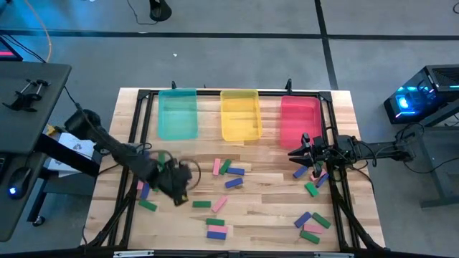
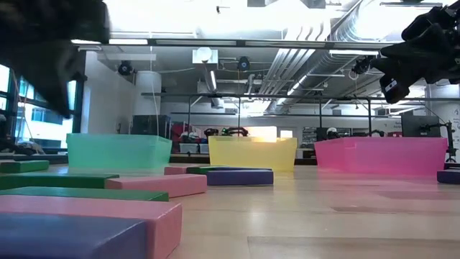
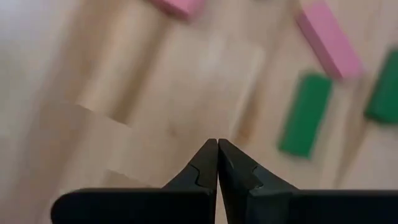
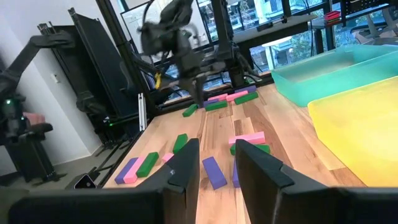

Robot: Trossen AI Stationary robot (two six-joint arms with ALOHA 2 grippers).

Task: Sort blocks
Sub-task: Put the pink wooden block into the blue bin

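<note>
Pink, green and blue blocks lie flat and scattered over the wooden table: a cluster near the middle, a few by the near edge, and more at the right. My left gripper is shut and points down over bare wood left of centre, with a green block and a pink block beyond it. My right gripper is open and held level above the table, just in front of the red tray. A blue block lies below its gap.
Three trays stand in a row along the far edge: teal, yellow and red. A black frame rims the table. Bare wood lies between the middle cluster and the right-hand blocks. A desk with gear stands off the left side.
</note>
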